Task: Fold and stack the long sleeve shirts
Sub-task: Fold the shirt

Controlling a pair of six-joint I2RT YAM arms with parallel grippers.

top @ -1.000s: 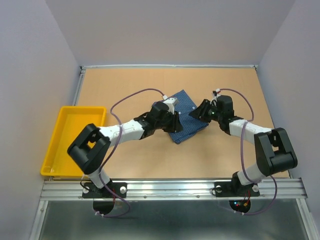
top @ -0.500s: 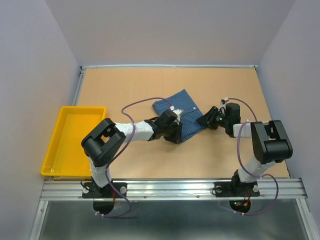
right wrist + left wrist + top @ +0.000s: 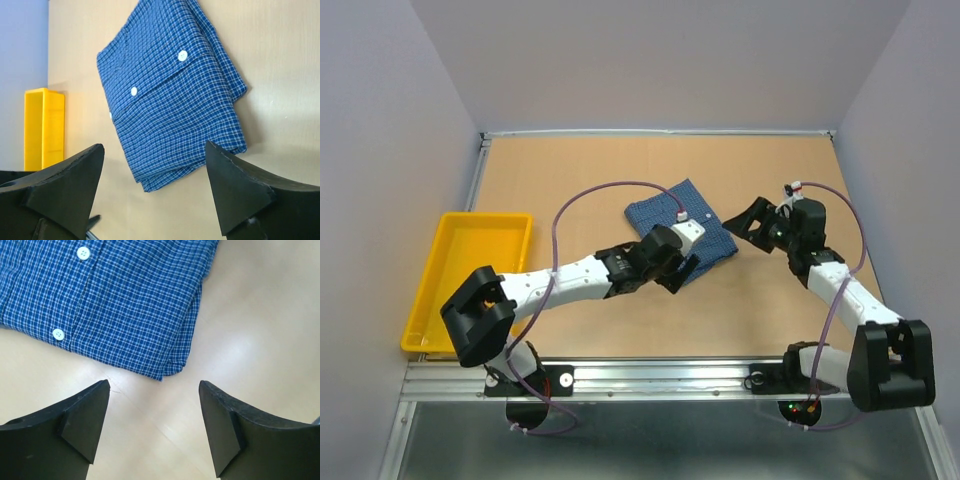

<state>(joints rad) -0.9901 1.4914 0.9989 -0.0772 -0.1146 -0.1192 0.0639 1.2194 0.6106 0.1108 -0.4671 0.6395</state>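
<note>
Your left fingers (image 3: 80, 415) have just let go and stand apart, empty, off the near corner of the folded blue checked shirt (image 3: 655, 213). Your right fingers (image 3: 240, 190) have spread too, beside its right edge. It lies flat mid-tabletop (image 3: 570, 170), so this fold looks finished. 3 white buttons show, but no readable label or writing.
</note>
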